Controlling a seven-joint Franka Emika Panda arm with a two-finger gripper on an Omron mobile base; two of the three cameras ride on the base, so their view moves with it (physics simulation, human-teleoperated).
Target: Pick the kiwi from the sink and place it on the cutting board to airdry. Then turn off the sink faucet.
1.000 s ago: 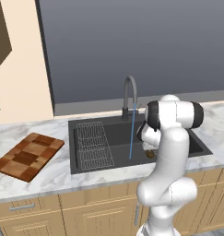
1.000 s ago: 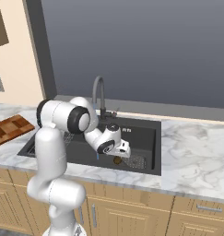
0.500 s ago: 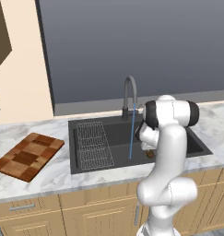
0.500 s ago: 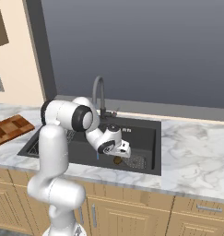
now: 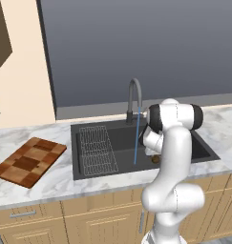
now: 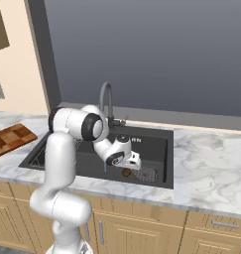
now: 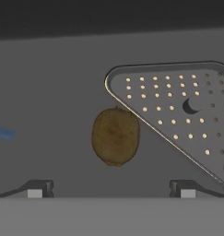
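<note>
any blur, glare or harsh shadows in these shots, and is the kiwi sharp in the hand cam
Hand view: kiwi slightly soft-edged, flat even light, no glare, drain grate crisp. Left base view: sink evenly dark, water stream a clean blue line. Right base view: no glare on the counter, shadows faint.

we see the sink (image 5: 89, 169) set into the counter (image 5: 60, 183), with the sink faucet (image 5: 133, 97) rising behind its far edge. a wire rack (image 5: 97, 148) lies in the left part of the basin. the kiwi (image 7: 115, 136) lies on the basin floor toward the right, just beside the drain grate (image 7: 187, 120), nearer us than the faucet. the gripper (image 7: 111, 192) hangs inside the basin over the kiwi, jaws spread to either side of it. the cutting board (image 5: 29, 160) lies on the counter left of the sink, well apart from the kiwi.
</note>
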